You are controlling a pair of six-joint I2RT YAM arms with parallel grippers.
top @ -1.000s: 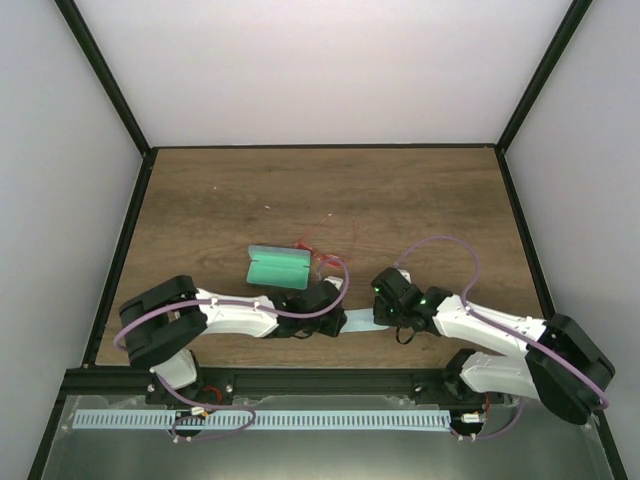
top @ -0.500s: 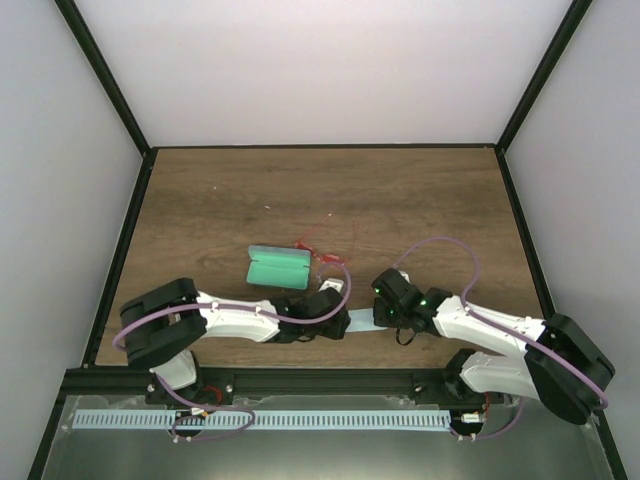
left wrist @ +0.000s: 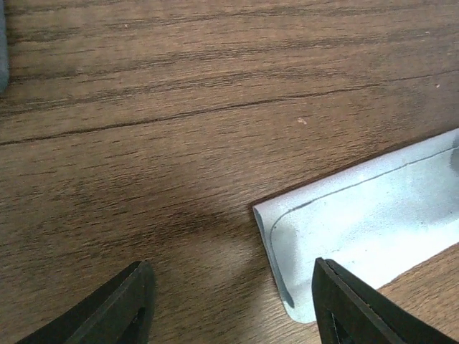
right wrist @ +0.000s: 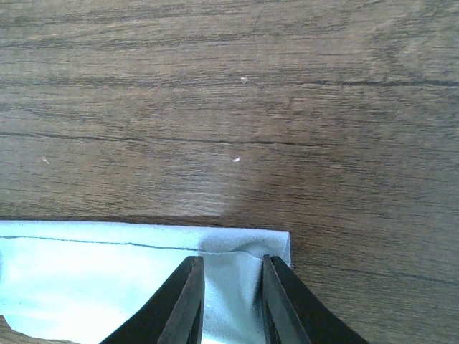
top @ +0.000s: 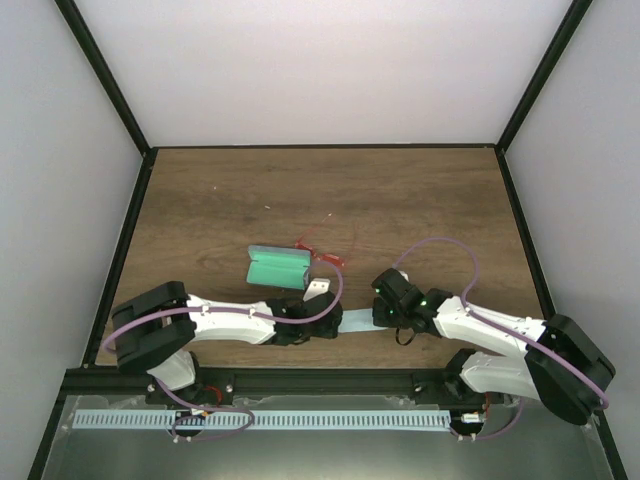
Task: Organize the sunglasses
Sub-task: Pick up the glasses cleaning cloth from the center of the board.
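The sunglasses (top: 318, 256), red lenses on thin arms, lie on the wooden table just right of the open case (top: 277, 268) with its green lining. A light blue cloth (top: 357, 321) lies flat between my two grippers. My left gripper (top: 327, 318) (left wrist: 233, 290) is open wide, and the cloth's rounded corner (left wrist: 337, 236) lies next to its right finger (left wrist: 344, 304). My right gripper (top: 383, 311) (right wrist: 231, 301) rests on the cloth's other end (right wrist: 107, 276), jaws a narrow gap apart with a small pucker of cloth between them.
A black frame rail (top: 320, 378) runs along the near edge just behind the arms. Purple cables loop over both arms, the right one (top: 440, 242) arching above the table. White walls enclose the table (top: 420, 190) on three sides.
My left gripper has opened wide, let go of the cloth and drawn back a little. The right jaws have eased slightly apart. Cloth, case and sunglasses stay put.
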